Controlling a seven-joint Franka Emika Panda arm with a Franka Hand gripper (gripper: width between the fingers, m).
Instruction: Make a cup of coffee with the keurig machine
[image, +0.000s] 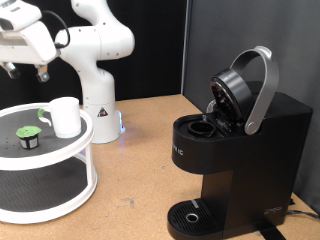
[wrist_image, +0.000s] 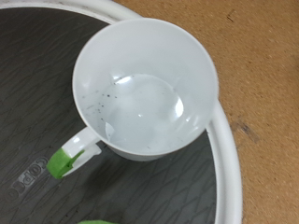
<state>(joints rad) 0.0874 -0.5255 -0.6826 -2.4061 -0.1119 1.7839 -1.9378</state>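
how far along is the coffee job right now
Early. Done: the keurig machine's lid stands open. In hand: nothing; the end effector hangs above the cup on the round white shelf. Left: the pod sits on that shelf, and the drip tray is bare.

A brown desk (image: 140, 160) is carrying everything. Sitting directly on it are the keurig machine (image: 240, 160) at the exterior view's right, a round white two-tier stand (image: 50, 175) at the left, and the robot's white base (image: 100, 110) behind.
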